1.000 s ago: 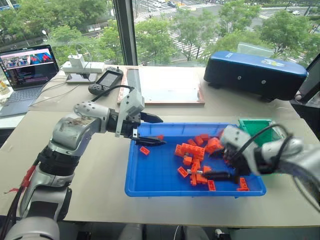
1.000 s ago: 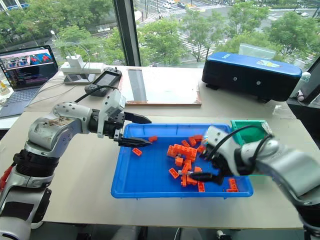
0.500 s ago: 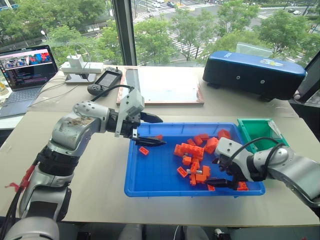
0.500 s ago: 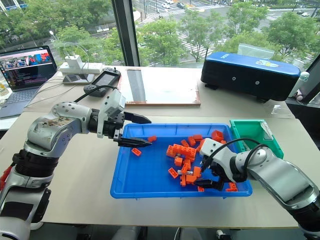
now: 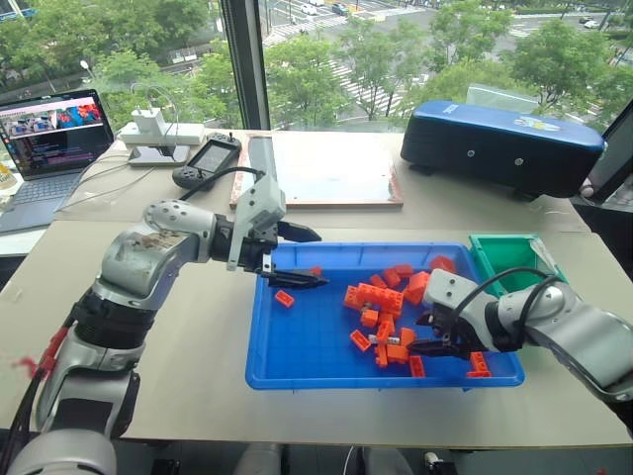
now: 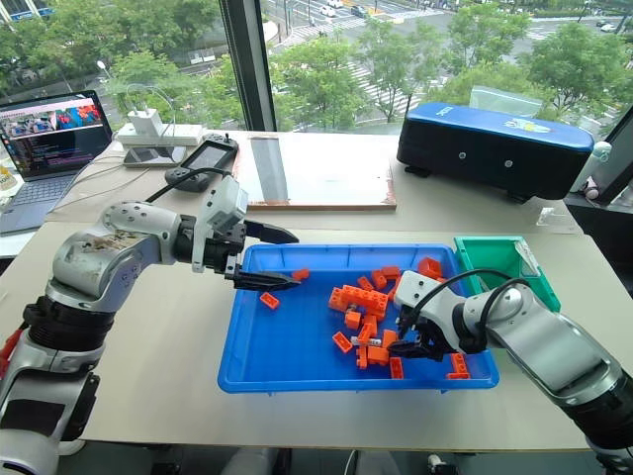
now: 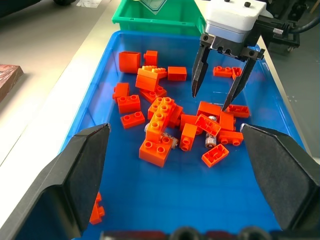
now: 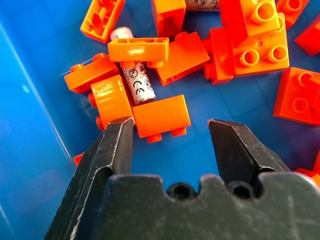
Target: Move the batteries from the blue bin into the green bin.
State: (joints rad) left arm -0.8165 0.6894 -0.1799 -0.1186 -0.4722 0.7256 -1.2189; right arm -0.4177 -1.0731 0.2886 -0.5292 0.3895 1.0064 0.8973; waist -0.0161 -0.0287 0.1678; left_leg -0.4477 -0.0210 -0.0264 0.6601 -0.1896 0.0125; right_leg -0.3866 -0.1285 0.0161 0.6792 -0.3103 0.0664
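Observation:
The blue bin point(image 5: 297, 374) lies in front of me, with orange bricks point(image 5: 374, 297) heaped in its right half. A silver battery point(image 8: 138, 82) lies half under a brick; other batteries point(image 7: 210, 140) show among the pile. My right gripper point(image 5: 427, 338) points down into the pile's front right. Its fingers point(image 8: 116, 145) stand apart, with an orange brick point(image 8: 161, 118) lying loose between the tips and the battery just beyond. My left gripper point(image 5: 318, 259) hangs open and empty over the bin's back left corner. The green bin point(image 5: 506, 253) adjoins the blue bin's back right corner.
A dark navy hard case point(image 5: 504, 143) sits at the back right. A wooden board point(image 5: 326, 170), a handheld controller point(image 5: 210, 158), a white charger point(image 5: 158, 129) and a laptop point(image 5: 54, 134) line the back of the table. A scrap of white paper point(image 5: 542, 259) lies in the green bin.
My right gripper has turned and settled slightly lower over the bricks at the bin's front right, and its fingers have drawn closer together. The left arm has stayed still.

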